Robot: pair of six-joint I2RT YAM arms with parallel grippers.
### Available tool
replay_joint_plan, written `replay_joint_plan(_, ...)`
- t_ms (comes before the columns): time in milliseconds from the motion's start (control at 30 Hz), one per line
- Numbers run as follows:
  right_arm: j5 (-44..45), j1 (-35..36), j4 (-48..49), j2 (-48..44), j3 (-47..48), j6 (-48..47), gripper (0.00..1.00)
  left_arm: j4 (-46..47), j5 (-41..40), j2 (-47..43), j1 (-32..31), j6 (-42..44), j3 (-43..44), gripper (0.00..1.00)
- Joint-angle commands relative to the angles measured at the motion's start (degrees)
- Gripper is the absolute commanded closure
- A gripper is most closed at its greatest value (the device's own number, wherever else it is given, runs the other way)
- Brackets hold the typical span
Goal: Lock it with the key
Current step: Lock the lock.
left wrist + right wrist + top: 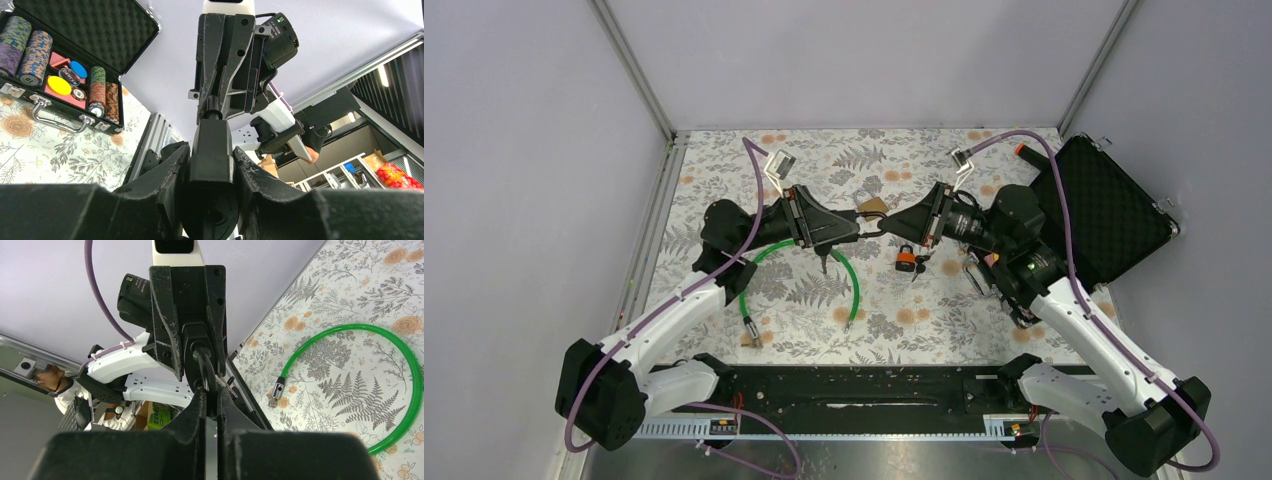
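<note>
Pincer left (860,229): clamped on black padlock (212,150) body | pincer right (887,225): pinching its shackle (205,367) | key hanging beneath left pincer, locking not yet done

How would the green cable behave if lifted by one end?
The green cable lies in a smooth open curve, so it is probably springy rather than limp. Its metal end fittings would likely dangle and swing.

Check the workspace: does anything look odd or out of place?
Nothing looks spilled or damaged. One oddity: both grippers clamp the same black padlock, the left gripper on its body and the right gripper on its shackle, with a key hanging beneath the left gripper.
</note>
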Motion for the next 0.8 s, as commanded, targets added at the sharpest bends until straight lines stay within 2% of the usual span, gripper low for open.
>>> replay_joint_plan(0,0.1,1.5,3.6,1.5,2.1,-0.2,1.00,6.4,0.8,0.1,-1.3,-0.4,1.9,1.00)
replay_joint_plan(267,6.2,8.5,2.3,4.6,4.1,-4.0,1.00,5.8,0.6,2.5,-2.8,-0.4,2.3,1.00)
replay_joint_plan(767,6.1,19.7,4.5,11.7,5.1,-5.7,1.00,6.5,0.3,4.2,-3.2,-0.1,3.6,1.00)
